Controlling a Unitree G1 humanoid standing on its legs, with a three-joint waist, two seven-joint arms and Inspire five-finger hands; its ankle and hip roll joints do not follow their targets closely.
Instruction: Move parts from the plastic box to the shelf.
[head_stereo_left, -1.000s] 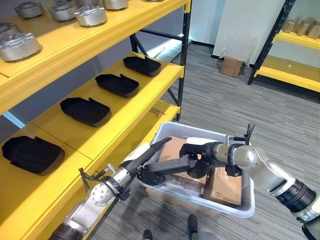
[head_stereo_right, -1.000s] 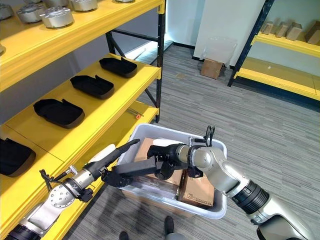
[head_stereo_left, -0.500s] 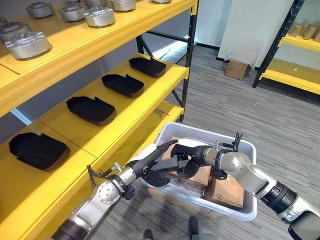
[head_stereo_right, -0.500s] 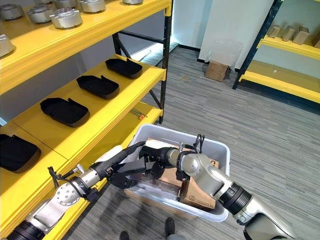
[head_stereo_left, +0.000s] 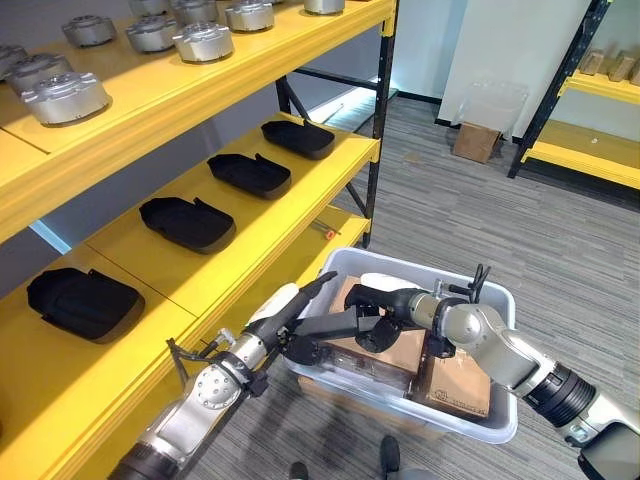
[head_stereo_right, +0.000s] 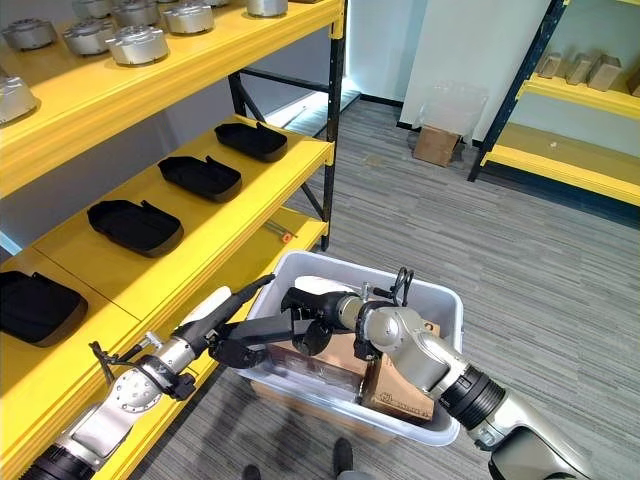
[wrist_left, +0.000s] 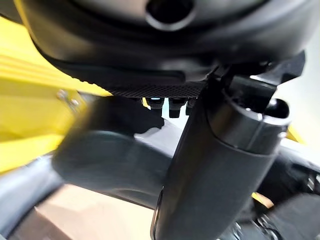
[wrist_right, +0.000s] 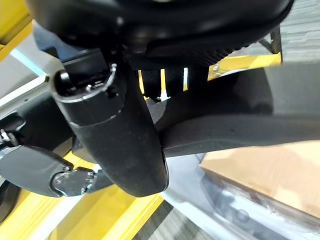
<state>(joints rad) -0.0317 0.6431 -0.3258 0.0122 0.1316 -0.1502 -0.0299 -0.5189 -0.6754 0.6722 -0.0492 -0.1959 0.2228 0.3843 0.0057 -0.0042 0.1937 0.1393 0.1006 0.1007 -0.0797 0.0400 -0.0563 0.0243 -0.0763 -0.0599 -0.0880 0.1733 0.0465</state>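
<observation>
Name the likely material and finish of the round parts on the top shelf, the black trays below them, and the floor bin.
Round parts: probably cast metal, dull silver sheen. Black trays: likely moulded plastic, matt. Floor bin: plastic, pale grey, smooth, slightly translucent rim.

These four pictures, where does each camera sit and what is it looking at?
Left eye view: on the head, looking down at the plastic box, the yellow shelf and both arms.
Right eye view: beside it, same scene; right hand holds a flat black part.
Left wrist view: on the left arm, close behind its thumb.
Right wrist view: likewise, the part beyond its thumb.
Both wrist views share the box's cardboard.
</observation>
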